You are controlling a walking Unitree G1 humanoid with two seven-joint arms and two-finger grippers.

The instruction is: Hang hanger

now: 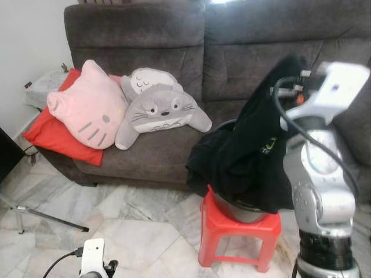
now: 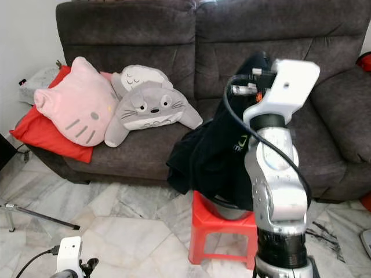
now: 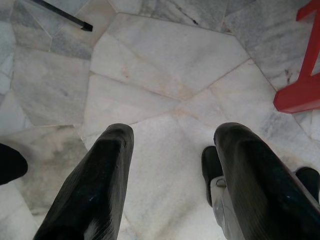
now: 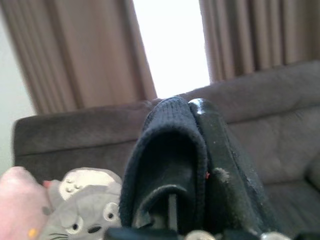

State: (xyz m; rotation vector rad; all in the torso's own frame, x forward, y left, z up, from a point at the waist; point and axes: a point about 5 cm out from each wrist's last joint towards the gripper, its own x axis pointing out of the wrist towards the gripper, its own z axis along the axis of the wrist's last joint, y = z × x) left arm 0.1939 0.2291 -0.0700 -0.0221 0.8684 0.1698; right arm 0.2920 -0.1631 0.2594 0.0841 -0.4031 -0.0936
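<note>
The robot's right arm (image 2: 277, 174) is raised before a dark grey sofa (image 1: 174, 52), its right gripper (image 4: 192, 150) closed on the collar of a black garment (image 1: 255, 162). The garment hangs lengthwise from that grip, its long axis running down to a grey bucket on a red plastic stool (image 1: 235, 231), where its lower folds spill over the rim. The right wrist view looks along the fingers at the pinched fabric, with brown curtains (image 4: 75, 50) and a bright window behind the sofa back. The left gripper (image 3: 172, 175) hangs low over the marble floor (image 3: 165, 65), fingers spread wide and empty. A pink cat cushion (image 1: 87, 107) and a grey Totoro plush (image 1: 159, 110) lie on the sofa, well apart from the garment.
</note>
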